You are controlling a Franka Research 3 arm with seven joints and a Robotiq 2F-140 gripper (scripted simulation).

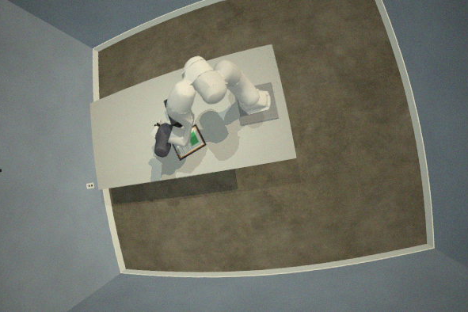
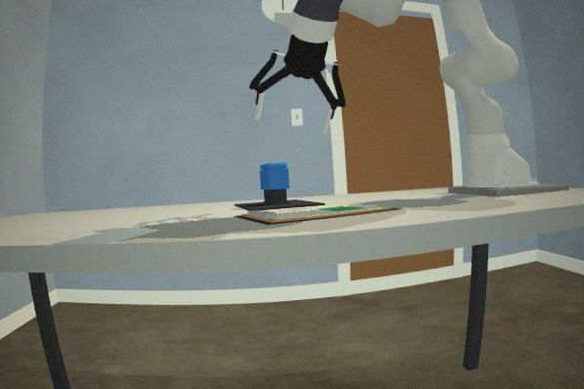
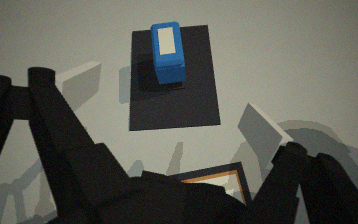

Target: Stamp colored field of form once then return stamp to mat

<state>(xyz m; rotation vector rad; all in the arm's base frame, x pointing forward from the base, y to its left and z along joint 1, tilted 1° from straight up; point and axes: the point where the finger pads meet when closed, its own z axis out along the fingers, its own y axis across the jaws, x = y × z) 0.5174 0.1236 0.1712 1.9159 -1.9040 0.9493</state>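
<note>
The blue stamp stands upright at the middle of the dark mat; it also shows in the side view on the mat. The form on its brown board lies beside the mat, with the green field toward the arm's base. From above, the form and its green field are partly hidden by the arm, and the stamp is hidden. My gripper is open and empty, high above the table, over the mat's near edge and the form. In the wrist view only a corner of the form shows.
The arm's base stands on a grey plate at the right end of the table. A brown door and a wall switch are behind the table.
</note>
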